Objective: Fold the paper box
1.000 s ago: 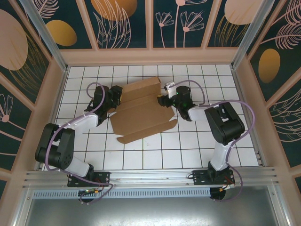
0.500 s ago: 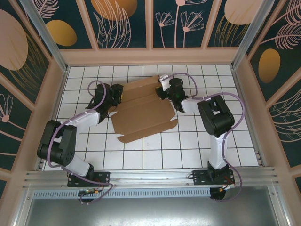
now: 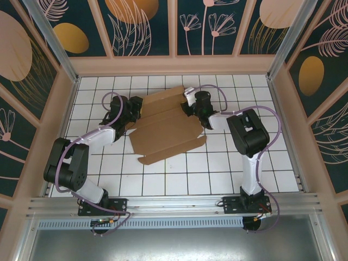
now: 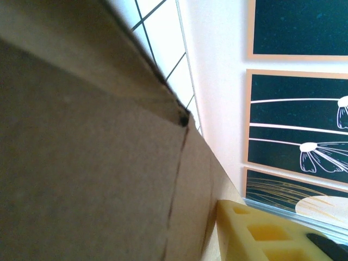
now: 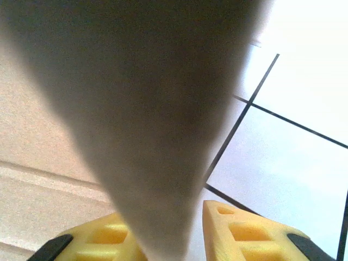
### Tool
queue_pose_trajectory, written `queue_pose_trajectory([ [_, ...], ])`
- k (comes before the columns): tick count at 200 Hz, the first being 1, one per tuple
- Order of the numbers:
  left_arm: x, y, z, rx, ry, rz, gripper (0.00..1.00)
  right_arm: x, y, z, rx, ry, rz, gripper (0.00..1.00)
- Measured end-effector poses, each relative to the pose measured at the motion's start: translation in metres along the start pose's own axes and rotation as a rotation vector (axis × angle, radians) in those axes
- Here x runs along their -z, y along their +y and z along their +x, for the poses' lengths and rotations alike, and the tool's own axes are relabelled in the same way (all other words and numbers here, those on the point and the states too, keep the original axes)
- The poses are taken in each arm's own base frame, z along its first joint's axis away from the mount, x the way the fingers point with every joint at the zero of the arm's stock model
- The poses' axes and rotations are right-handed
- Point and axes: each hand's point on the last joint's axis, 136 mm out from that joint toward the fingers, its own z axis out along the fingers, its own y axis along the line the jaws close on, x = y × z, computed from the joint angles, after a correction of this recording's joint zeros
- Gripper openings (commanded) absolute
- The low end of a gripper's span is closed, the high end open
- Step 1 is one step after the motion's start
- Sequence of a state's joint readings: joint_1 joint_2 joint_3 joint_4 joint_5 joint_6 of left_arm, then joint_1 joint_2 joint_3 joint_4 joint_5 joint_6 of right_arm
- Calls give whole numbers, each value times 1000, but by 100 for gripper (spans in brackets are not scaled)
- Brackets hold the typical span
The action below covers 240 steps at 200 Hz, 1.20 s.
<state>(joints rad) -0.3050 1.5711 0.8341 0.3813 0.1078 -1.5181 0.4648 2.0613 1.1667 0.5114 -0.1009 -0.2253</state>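
- Moved since a second ago: right arm (image 3: 247, 136). Its elbow has swung inward toward the table's middle, and its wrist has gone toward the far edge, from beside the sheet's right side to its far right corner.
- Unchanged: left arm (image 3: 68, 163), with its wrist at the same spot on the sheet's left edge. The sheet itself has barely shifted.
- Item: the paper box (image 3: 163, 133). Plain brown cardboard, a die-cut sheet with creases and flaps, mostly flat. It lies on the tiled table (image 3: 217, 174), midway between the left and right edges and nearer the far edge than the near one, turned slightly askew to the tile lines.
- Right gripper (image 3: 188, 106): at the far right flap of the sheet. In the right wrist view its yellow fingers (image 5: 244, 234) stand on either side of a blurred wedge of cardboard, with a sliver of light beside one finger. Whether the flap is pinched cannot be told.
- Left gripper (image 3: 132, 111): at the sheet's left edge. In the left wrist view one yellow finger (image 4: 261, 234) sits against the cardboard, which hides the other finger. Clamped or loose cannot be told.
- Surround: patterned dark panels (image 3: 147, 27) behind the far edge.
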Motion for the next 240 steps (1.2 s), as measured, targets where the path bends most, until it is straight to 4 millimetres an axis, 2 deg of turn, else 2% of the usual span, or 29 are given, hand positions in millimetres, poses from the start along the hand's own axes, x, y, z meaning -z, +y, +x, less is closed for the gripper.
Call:
queue_pose_trajectory([
  [30,0,0,0,6,0,0,41,-10,-4,-3,7,0,18,13],
  [58,-3,-1,0,7,1,-6,41,-12,-6,-4,6,5,30,10],
  [67,-4,-1,0,7,1,-7,41,-12,-6,-4,6,6,34,13],
  [79,-5,-2,0,8,5,-7,41,-12,-7,-4,6,7,42,25],
  [96,-6,-2,1,13,9,-6,40,-12,-6,-4,30,5,46,37],
  [122,-6,-2,1,16,15,-11,40,-4,-4,11,59,-8,41,40],
  [141,-6,-2,2,16,21,-11,40,13,-4,22,82,-47,4,51],
  [155,-6,-2,2,17,23,-12,40,24,-8,34,97,-61,-9,53],
  [166,-6,-3,2,18,24,-13,40,26,-12,37,100,-66,-12,54],
  [176,-7,-4,1,18,25,-11,40,27,-14,32,109,-88,-9,53],
  [217,-10,-5,3,18,39,-11,40,21,-16,-11,131,-201,-18,47],
  [240,-12,-6,4,18,42,-11,40,14,-16,-23,142,-221,-28,41],
])
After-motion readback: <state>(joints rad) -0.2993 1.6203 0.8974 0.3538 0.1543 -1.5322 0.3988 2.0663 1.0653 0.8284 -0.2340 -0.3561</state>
